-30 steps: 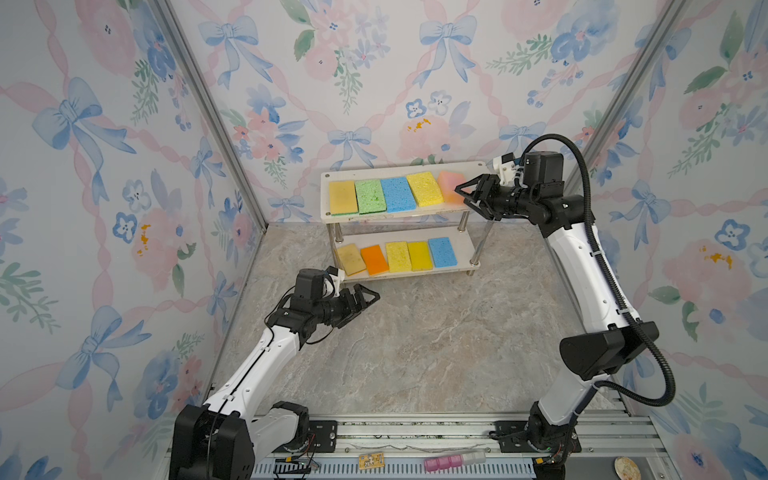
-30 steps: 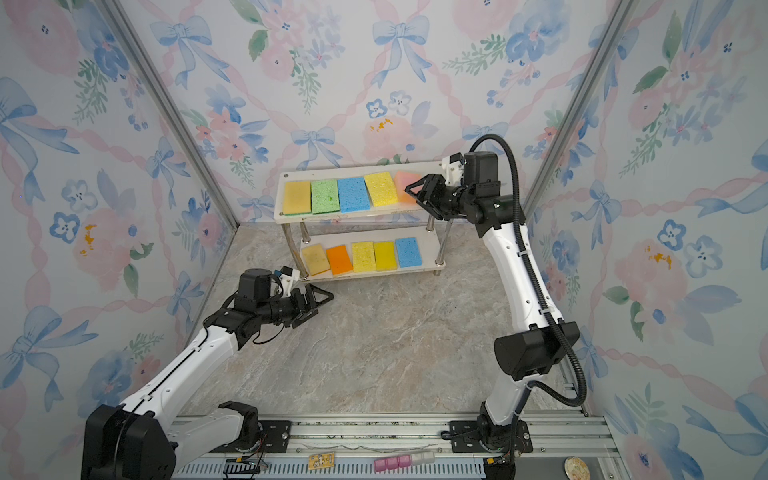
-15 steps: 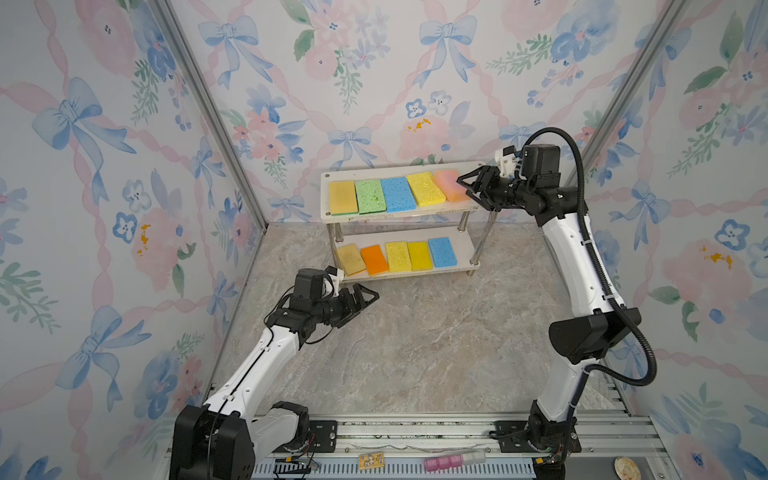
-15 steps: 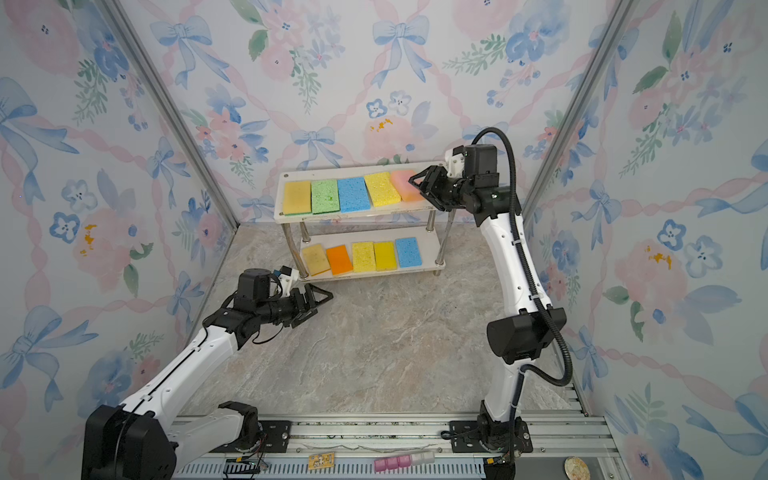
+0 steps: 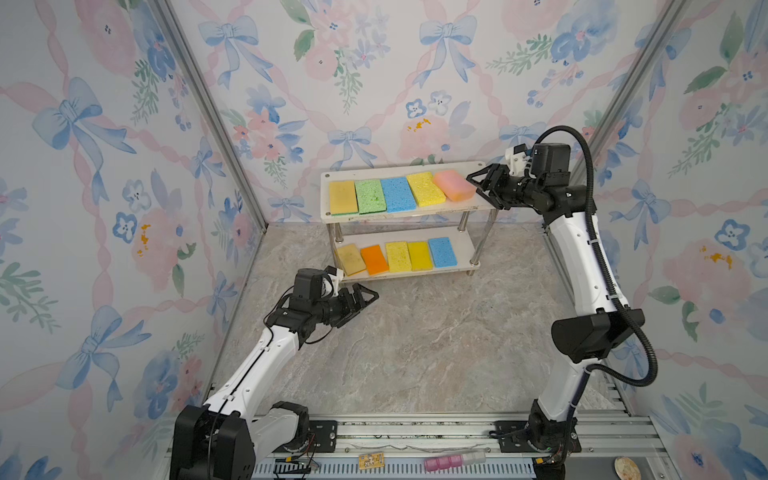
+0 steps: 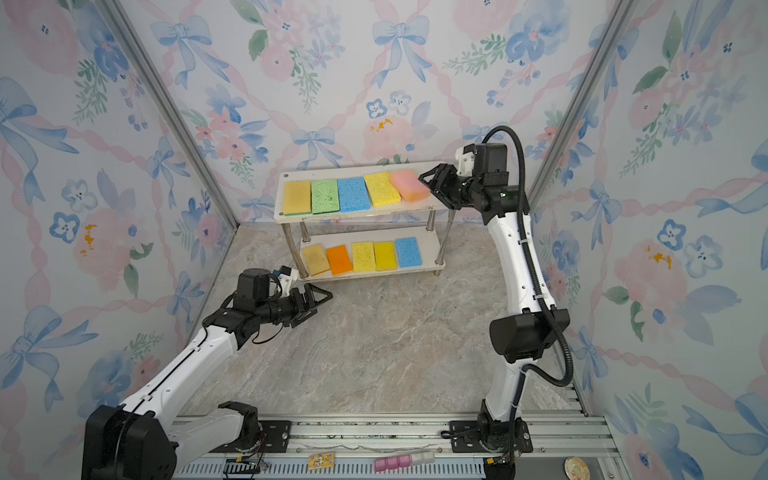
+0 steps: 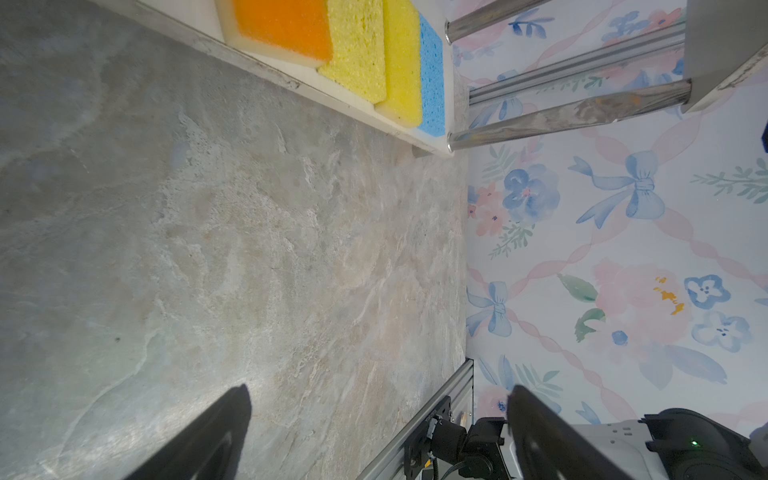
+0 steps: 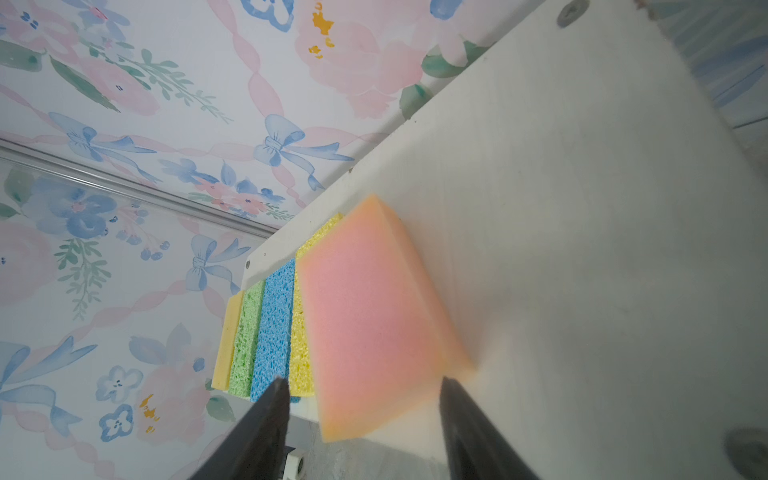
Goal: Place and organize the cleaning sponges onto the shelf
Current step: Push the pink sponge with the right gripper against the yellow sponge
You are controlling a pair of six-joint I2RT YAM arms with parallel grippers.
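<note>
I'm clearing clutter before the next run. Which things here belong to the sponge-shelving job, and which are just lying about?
Job: shelf; pink sponge, just beyond the tips of the open right end effector; four other top-board sponges; five lower-board sponges; open, empty left end effector.
Lying about, at the front: small yellow card; pink-and-white blocks; round disc.

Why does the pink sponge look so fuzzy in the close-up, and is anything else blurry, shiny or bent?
In the right wrist view the pink sponge is smeared and soft-edged, while the blue sponge nearby shows crisp pores; in the left wrist view the shelf's metal post mirrors the wallpaper; in both top views the corner rails lean outward, likely lens distortion.
</note>
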